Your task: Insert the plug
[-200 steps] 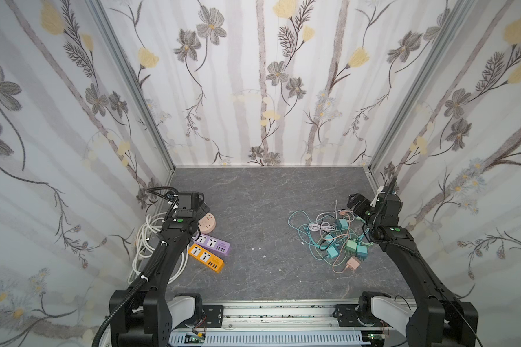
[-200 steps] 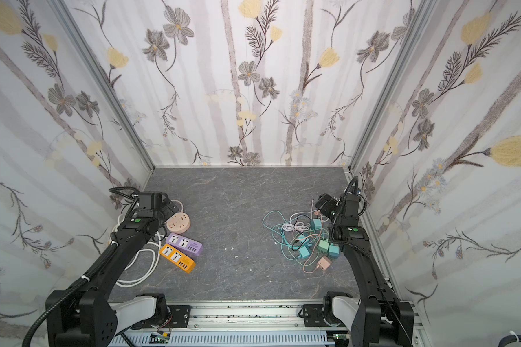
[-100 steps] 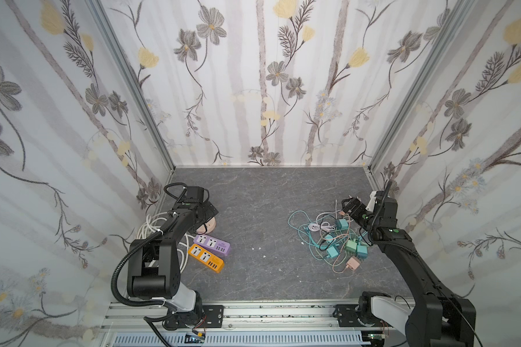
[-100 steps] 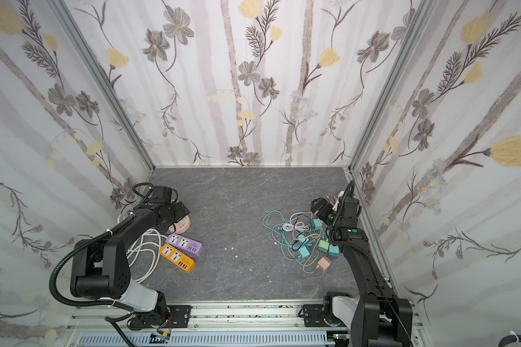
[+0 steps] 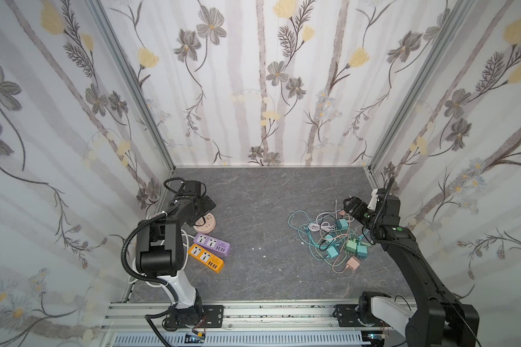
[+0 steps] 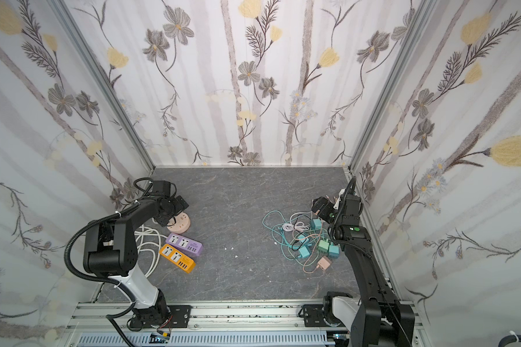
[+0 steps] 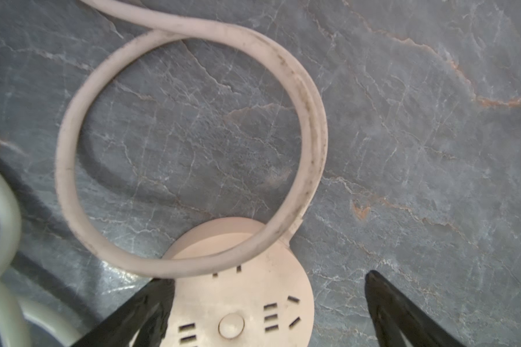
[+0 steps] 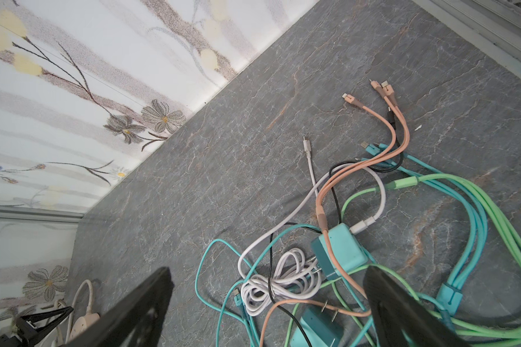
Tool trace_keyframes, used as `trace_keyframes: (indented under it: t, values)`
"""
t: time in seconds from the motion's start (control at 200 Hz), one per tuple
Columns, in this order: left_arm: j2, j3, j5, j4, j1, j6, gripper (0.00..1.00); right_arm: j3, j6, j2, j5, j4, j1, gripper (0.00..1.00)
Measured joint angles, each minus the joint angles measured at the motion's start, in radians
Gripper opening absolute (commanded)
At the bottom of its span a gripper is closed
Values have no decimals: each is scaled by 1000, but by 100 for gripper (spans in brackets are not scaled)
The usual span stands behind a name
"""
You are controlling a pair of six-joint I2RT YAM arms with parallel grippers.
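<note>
**Both jaws wide and empty, closing on socket and plug**

The left jaws stand wide and hold nothing. In the wrist view their black fingertips (image 7: 160, 288) flank the round pink socket block (image 7: 241, 315). One tip is just beside its rim, touching or not I cannot tell, and the other is clear of it over bare desk (image 7: 433, 150). Over the last second the left arm has folded up at the elbow and brought these jaws over the block. The right jaws have slid a little away from the right edge, along the far side of the cable heap (image 5: 328, 237). Neither pair has narrowed. I judge this is still the approach: the left looks set to steady the block, and no plug is lifted yet.

The right jaws, also wide and empty, hover over the far side of that heap. The nearest plug, a teal charger (image 8: 340, 252), lies on its side just ahead of them, nearer one finger (image 8: 397, 300), with a salmon cable (image 8: 325, 210) draped across it. A second teal charger (image 8: 316, 330) lies closer in between the fingers, its prongs showing.

Outward, the block's cord (image 7: 307, 135) loops beyond it. A purple power strip (image 5: 211, 244) and an orange one (image 5: 205, 258) lie toward the near left corner. Plug and socket are well apart, by opposite edges of the desk.
</note>
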Motion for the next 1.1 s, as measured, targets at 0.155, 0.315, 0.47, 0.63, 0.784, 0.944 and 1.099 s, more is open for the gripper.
trace_keyframes:
  t: [0.155,0.315,0.47,0.63,0.784,0.944,1.099]
  values:
    - [3,9,-50,-30,0,-3,100,5,-8,0,0,-27,0,99]
    - [8,8,-85,-64,1,-3,100,6,-15,6,-1,-28,0,99]
    - [33,-12,-59,-56,-3,-4,100,12,-14,14,-8,-32,0,99]
    - [52,-4,-43,-41,-51,1,100,-34,12,-16,-15,32,0,99]
    - [77,14,-40,-35,-132,3,100,-150,20,-89,-56,174,5,99]
    - [95,21,-28,-32,-221,-13,100,-139,-8,-130,-56,200,7,99]
    - [114,51,-21,-36,-325,-45,100,-116,-58,-132,-60,183,11,99]
